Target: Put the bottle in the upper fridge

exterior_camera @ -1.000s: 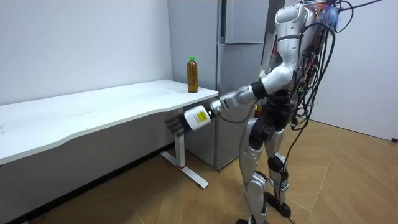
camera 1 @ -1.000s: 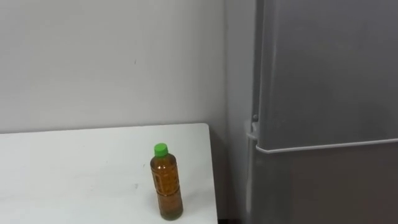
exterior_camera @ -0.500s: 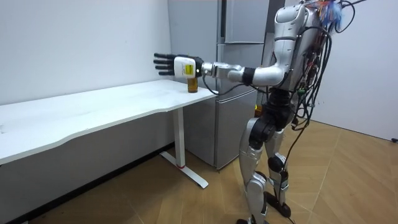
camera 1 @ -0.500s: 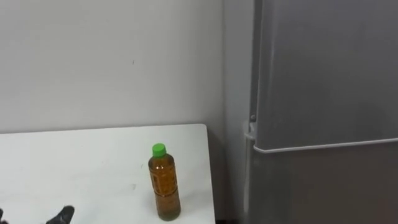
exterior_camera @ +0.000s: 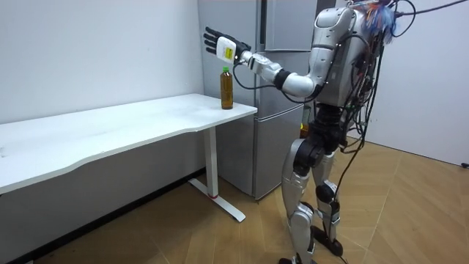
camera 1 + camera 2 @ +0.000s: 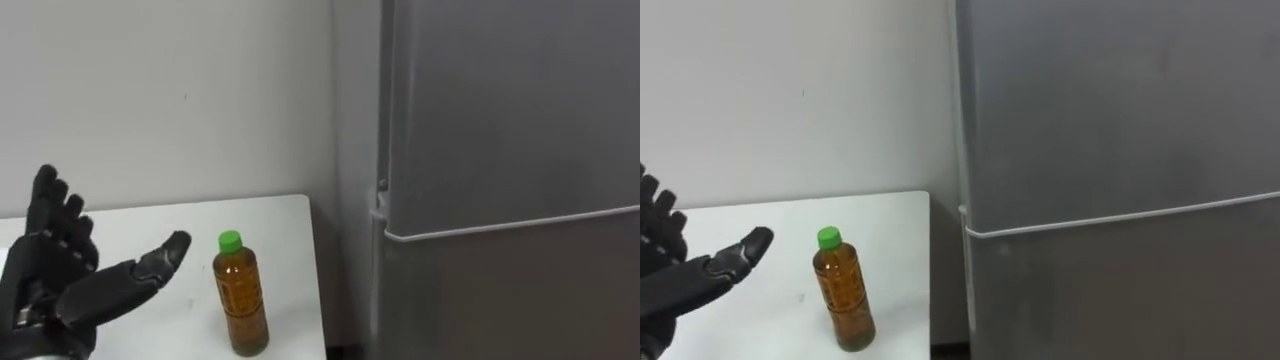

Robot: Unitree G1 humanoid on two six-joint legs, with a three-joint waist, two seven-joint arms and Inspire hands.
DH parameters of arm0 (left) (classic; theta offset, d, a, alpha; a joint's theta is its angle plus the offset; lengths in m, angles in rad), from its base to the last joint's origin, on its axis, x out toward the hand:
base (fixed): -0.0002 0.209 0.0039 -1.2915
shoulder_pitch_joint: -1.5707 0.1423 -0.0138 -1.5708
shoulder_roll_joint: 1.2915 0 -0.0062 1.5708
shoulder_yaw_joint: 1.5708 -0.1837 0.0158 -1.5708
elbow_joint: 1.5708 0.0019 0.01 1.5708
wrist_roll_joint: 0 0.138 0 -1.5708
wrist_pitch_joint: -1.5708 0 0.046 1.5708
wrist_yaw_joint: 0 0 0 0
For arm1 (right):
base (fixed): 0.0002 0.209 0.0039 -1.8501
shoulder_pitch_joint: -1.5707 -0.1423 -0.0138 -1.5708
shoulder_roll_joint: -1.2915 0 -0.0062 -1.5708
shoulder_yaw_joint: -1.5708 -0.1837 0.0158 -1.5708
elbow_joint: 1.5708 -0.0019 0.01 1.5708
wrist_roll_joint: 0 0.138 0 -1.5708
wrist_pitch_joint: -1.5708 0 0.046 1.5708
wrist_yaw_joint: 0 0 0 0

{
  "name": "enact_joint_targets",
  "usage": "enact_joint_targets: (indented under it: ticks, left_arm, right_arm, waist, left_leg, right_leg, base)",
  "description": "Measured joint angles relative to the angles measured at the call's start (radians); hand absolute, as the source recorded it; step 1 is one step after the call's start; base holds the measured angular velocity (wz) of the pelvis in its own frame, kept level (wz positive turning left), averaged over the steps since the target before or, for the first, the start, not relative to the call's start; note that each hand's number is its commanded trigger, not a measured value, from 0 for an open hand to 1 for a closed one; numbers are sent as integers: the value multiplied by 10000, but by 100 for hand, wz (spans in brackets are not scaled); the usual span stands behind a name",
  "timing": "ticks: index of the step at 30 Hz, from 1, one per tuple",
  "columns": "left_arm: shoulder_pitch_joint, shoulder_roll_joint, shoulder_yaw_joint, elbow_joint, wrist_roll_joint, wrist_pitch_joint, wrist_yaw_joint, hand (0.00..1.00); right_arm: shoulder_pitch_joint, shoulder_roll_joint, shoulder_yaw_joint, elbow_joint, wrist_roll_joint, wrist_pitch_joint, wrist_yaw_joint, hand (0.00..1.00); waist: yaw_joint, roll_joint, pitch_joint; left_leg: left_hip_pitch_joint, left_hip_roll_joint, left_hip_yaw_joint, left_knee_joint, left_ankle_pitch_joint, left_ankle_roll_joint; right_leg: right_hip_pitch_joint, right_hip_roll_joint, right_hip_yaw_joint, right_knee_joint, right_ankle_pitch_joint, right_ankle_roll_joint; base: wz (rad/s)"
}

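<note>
Your left hand (image 6: 62,285) sits at the lower left of the left eye view, fingers spread and straight, thumb (image 6: 160,256) pointing toward the bottle (image 6: 240,300). It holds nothing. The bottle stands upright on the white table (image 6: 275,222) at lower centre, near the table's right edge and just short of the fridge (image 6: 500,130), clear of the hand. In the room view the hand (image 5: 220,45) hangs higher than the bottle's cap, so I judge the step in hand to be the reach to open the fridge.

To do it well, keep the hand up and move it past the bottle to the upper fridge door. Later, a grip on the cap or neck would likely let the bottle swing or tip. For that later grasp, keep the hand wide open until the bottle's body lies between thumb and fingers, then close.

Approach slowly from the frame's left. A knock from that side would push the bottle toward the table's right edge, and little table is left there.

The 2 fridge doors look shut, with the seam (image 6: 510,225) between them crossing the right half of the frame. Plan on the upper door, above that seam, needing to be opened before the bottle can go in.
</note>
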Motion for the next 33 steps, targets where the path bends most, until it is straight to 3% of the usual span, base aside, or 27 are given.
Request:
enact_joint_targets:
  ticks: [2, 14, 19, 25, 33]
  left_arm:
    - [-340, 0, -220, -99, 0, 117, -215, 0]
    - [-950, -66, -1326, -969, -794, 547, -1513, 0]
    - [-1024, -62, -1667, -964, -789, 647, -1812, 0]
    - [-1326, -53, -2254, -964, -779, 1020, -2221, 0]
    - [-1981, -87, -2841, -968, -793, 1260, -2867, 0]
  right_arm:
    - [-82, -1, 6, 175, 16, 10, 1, 0]
    - [-374, -45, 208, 375, 102, 108, -69, 0]
    - [-439, -66, 206, 380, 103, 132, -68, 0]
    - [-707, -76, 291, 470, 50, 203, -67, 0]
    - [-794, -240, 570, 460, 57, 226, 1, 0]
  waist:
    - [-107, -10, -6]
    - [-496, 90, -97]
    - [-755, 180, -74]
    - [-1067, 200, -31]
    - [-1141, 305, -68]
  left_leg:
    - [-131, 1, 3, 49, -1, 1]
    - [3, -2, 22, -48, 1, -1]
    - [63, -4, 29, -55, 2, -1]
    - [21, 7, 25, 20, 3, -4]
    - [-177, 17, 20, 131, 2, -2]
  right_leg:
    - [-53, -2, -17, -5, 0, -1]
    - [-69, 16, 166, -30, 3, -4]
    - [6, 18, 152, -45, 3, -4]
    - [-28, 17, 160, -20, 2, -4]
    - [-165, 18, 176, -8, 3, -5]
  base:
    - [0]
    - [-2]
    - [0]
    - [0]
    - [0]
